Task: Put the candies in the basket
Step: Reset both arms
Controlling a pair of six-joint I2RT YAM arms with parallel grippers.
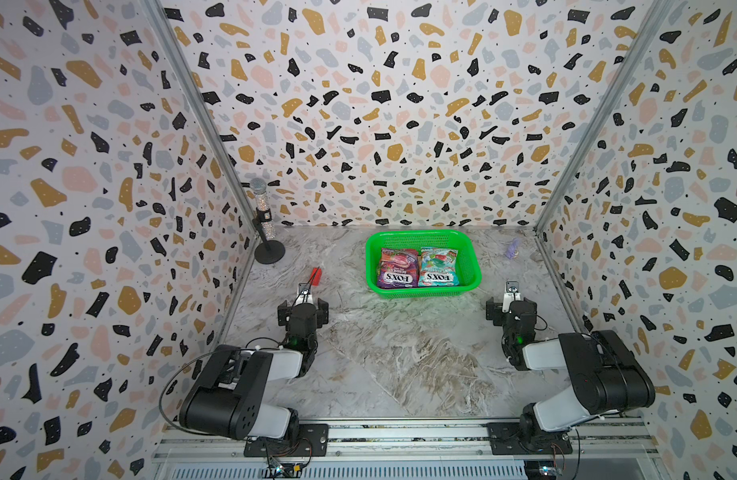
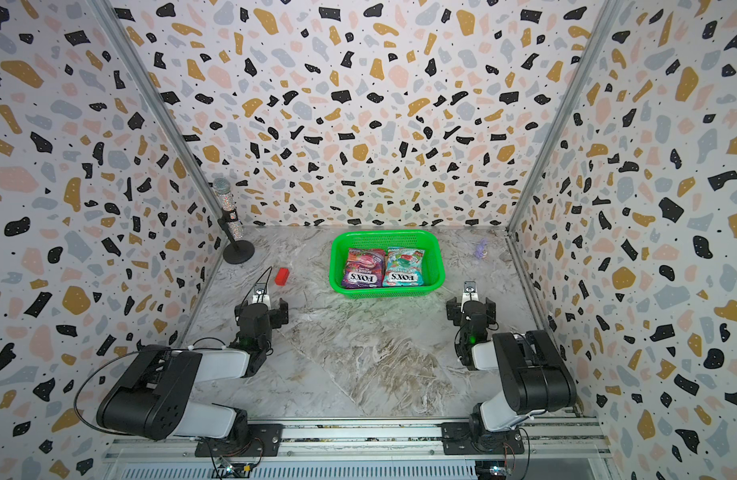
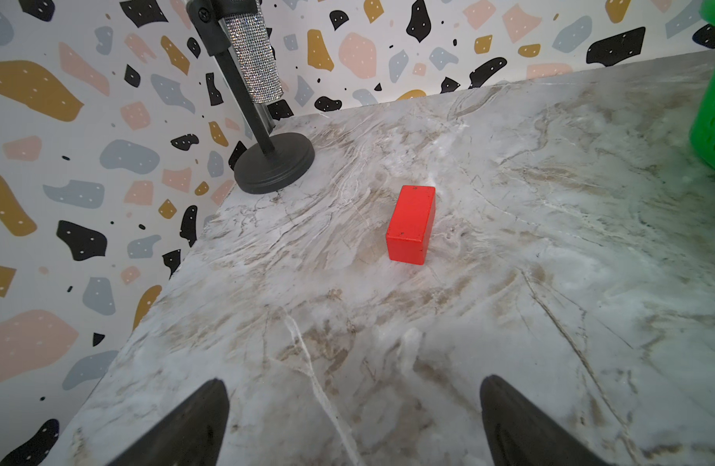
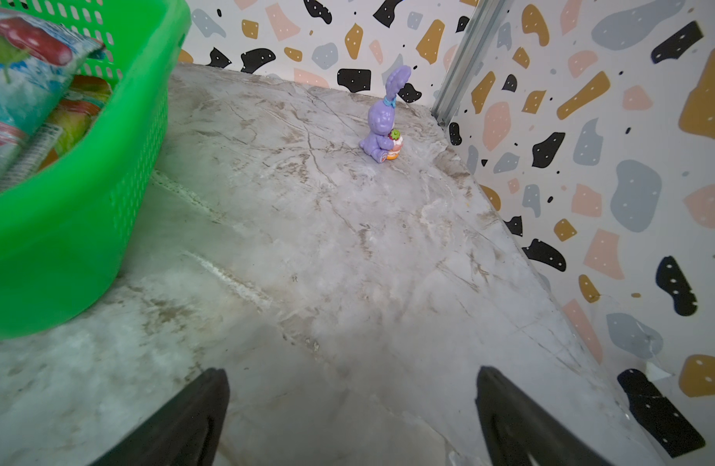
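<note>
Three flat walls (image 1: 400,104) papered in white terrazzo print with black, ochre, pink and grey-blue flecks enclose a grey-white marble-patterned counter (image 1: 400,353) with brown veining. Slim silver metal posts (image 1: 594,112) run up both back corners. A silver aluminium rail (image 1: 400,432) edges the counter's front. Light falls evenly, with soft shadows.

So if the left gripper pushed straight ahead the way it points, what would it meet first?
Probably the red block: in the left wrist view it lies ahead of the open left gripper, roughly centred between its fingers. The microphone stand sits farther back, off-line. Depth is unclear.
</note>
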